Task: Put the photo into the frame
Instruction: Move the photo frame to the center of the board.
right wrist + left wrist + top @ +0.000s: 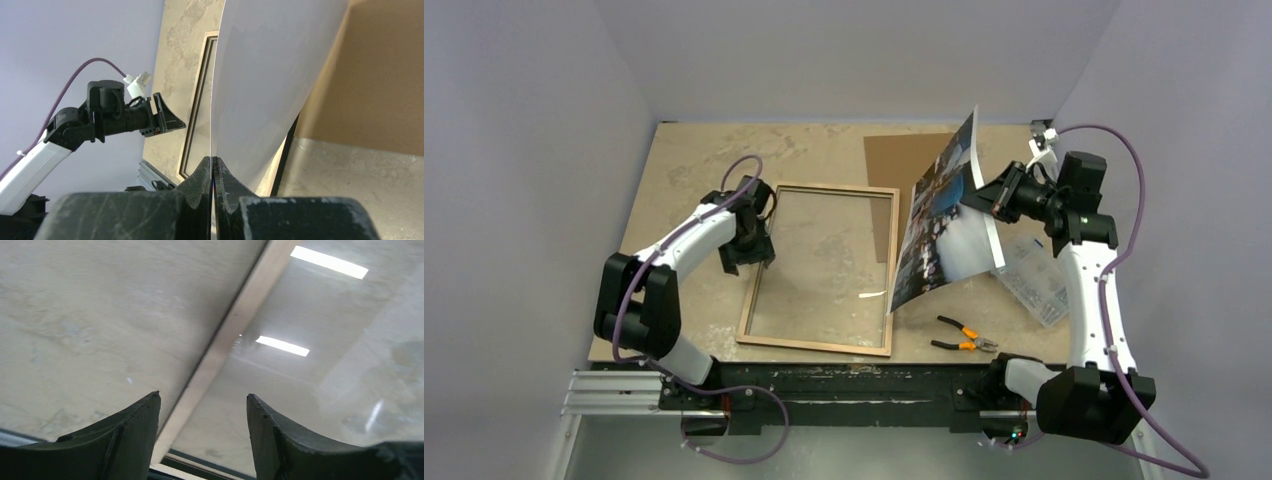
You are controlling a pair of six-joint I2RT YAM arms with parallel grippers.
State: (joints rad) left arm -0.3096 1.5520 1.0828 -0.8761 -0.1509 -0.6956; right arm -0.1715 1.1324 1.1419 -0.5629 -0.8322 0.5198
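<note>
Frame (814,345) lies flat, wood back up. Photo (939,225) stands tilted at the frame's right rail, 1 edge pinched in the clenched right gripper (212,165). Left gripper (202,402) hangs released, its 2 fingers (135,435) astride the frame's left rail. Pliers (962,335) lie right of the frame.

backing board (894,165) partly hidden behind photo (939,230), box (1036,275) contents too small

No legible text, label or number anywhere.
</note>
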